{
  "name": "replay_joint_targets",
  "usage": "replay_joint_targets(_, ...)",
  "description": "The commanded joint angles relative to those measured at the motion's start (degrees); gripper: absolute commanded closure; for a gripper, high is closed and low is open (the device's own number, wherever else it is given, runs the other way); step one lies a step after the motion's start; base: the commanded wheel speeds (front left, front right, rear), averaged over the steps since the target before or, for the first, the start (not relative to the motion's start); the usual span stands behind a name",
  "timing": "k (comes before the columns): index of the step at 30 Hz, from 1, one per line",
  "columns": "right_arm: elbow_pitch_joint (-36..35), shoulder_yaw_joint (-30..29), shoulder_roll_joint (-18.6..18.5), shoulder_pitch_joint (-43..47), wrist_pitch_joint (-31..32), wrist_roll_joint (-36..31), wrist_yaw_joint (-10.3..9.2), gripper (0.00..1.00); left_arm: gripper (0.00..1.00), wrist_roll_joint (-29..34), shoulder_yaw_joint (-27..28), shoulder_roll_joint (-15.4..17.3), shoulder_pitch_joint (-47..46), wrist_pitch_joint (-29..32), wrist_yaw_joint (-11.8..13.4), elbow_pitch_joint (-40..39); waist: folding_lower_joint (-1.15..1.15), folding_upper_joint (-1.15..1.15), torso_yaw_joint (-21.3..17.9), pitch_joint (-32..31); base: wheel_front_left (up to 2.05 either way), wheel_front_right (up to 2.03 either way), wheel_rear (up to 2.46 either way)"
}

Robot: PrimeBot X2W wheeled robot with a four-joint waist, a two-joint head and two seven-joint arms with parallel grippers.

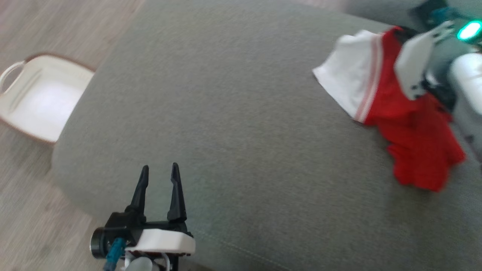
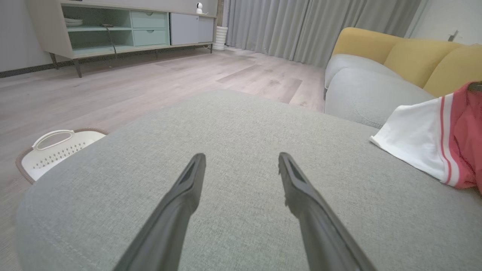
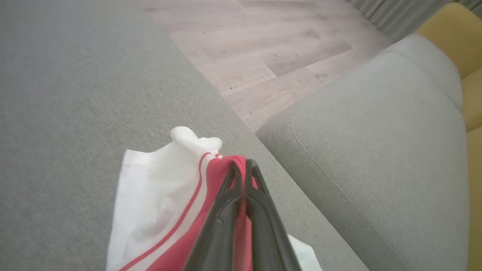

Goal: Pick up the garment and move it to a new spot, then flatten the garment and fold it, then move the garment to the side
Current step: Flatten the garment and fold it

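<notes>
Grey fabric ottoman [image 1: 233,124] takes up most of the head view: wide, gently rounded top, with a seam along the near edge. Pale wood-plank floor [image 1: 26,210] runs along its left side. We see a white handled basket [image 1: 41,101] on that floor, partly hidden behind the ottoman's left edge.

The left wrist view gives us the room: a long sideboard [image 2: 113,30] on legs at the far wall and grey curtains [image 2: 301,26]. A grey sofa [image 2: 361,90] with yellow back cushions [image 2: 414,56] stands just past the ottoman's far right corner. In the right wrist view we see a narrow gap between the ottoman edge and the sofa seat, with floor opening out beyond.

The garment [image 1: 380,101] is red with a white panel and thin stripes. It sits crumpled at the far right of the ottoman, near the edge by the sofa. The right gripper [image 3: 243,165] has its fingers clenched on the red part, and the cloth peaks up at the tips. The white panel lies on the ottoman. In the head view that arm is blurred over the garment.

The left gripper [image 1: 160,167] hovers over the near left of the ottoman with its fingers spread and released, well apart from the garment. We note a wide stretch of grey fabric between the two.
</notes>
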Motion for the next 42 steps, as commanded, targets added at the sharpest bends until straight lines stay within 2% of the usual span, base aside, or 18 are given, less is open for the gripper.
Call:
replay_joint_targets(1, -2.5, 0.1, 1.3, -0.3, -2.3, 0.4, 0.20, 1.00, 0.00, 0.7, 2.3, 0.8, -0.7, -0.6, -0.2, -1.2, 0.00, 0.00, -2.8, -2.2, 0.00, 0.00, 0.00)
replay_joint_targets(9, -11.1, 3.4, 7.6, 8.7, -10.3, -0.5, 0.20, 1.00, 0.00, 1.0, 3.6, 2.7, 0.5, -0.5, 0.5, -1.8, 0.00, 0.00, -10.1, -5.4, 0.00, 0.00, 0.00)
replay_joint_targets(14, -14.1, 4.3, 12.1, 17.7, -13.3, -3.5, 0.20, 1.00, 0.00, 1.1, 4.0, 3.5, 0.8, 0.1, 1.1, -3.0, 0.00, 0.00, -12.7, -5.8, 0.00, 0.00, 0.00)
replay_joint_targets(21, -15.5, 1.7, 16.4, 26.2, -17.0, -8.6, 0.20, 1.00, 0.00, 1.0, 4.0, 4.2, 1.3, 0.6, 1.6, -4.1, 0.00, 0.00, -14.1, -5.8, 0.00, 0.00, 0.00)
replay_joint_targets(23, -15.7, 0.9, 17.3, 28.1, -17.7, -9.7, 0.20, 0.96, 0.00, 0.9, 4.0, 4.3, 1.4, 0.6, 1.7, -4.1, 0.00, 0.00, -14.2, -6.0, 0.00, 0.00, 0.00)
replay_joint_targets(24, -15.9, 0.6, 17.6, 28.8, -18.0, -10.4, 0.20, 1.00, 0.00, 0.8, 4.0, 4.3, 1.5, 0.6, 1.7, -4.2, 0.00, 0.00, -14.3, -6.0, 0.00, 0.00, 0.00)
replay_joint_targets(27, -16.6, 0.5, 19.1, 31.3, -18.4, -11.4, 0.20, 1.00, 0.00, 0.6, 4.2, 4.6, 1.8, 0.6, 1.8, -4.2, 0.00, 0.00, -14.7, -6.3, 0.00, 0.00, 0.00)
replay_joint_targets(34, -17.8, 0.8, 20.2, 35.2, -17.7, -12.1, 0.20, 1.00, 0.00, 0.5, 3.9, 4.7, 2.2, 0.7, 2.1, -4.4, 0.00, 0.00, -15.6, -6.8, 0.00, 0.00, 0.00)
replay_joint_targets(35, -18.2, 0.7, 20.3, 35.6, -17.9, -12.0, 0.20, 0.78, 0.00, 0.5, 3.9, 4.8, 2.2, 0.7, 2.2, -4.4, 0.00, 0.00, -15.7, -6.9, 0.00, 0.00, 0.00)
replay_joint_targets(36, -18.5, 0.7, 20.3, 36.0, -18.0, -12.1, 0.20, 0.14, 0.00, 0.4, 3.9, 4.9, 2.2, 0.8, 2.2, -4.4, 0.00, 0.00, -15.9, -7.0, 0.00, 0.00, 0.00)
replay_joint_targets(37, -18.9, 0.6, 20.3, 36.3, -18.2, -12.1, 0.20, 0.00, 0.00, 0.4, 3.9, 4.9, 2.3, 0.8, 2.2, -4.4, 0.00, 0.00, -16.1, -7.2, 0.00, 0.00, 0.00)
replay_joint_targets(42, -20.9, -1.7, 20.1, 38.2, -19.6, -11.5, 0.20, 0.00, 0.00, 0.2, 3.8, 5.1, 2.7, 0.9, 2.3, -4.4, 0.00, 0.00, -17.0, -8.1, 0.00, 0.00, 0.00)
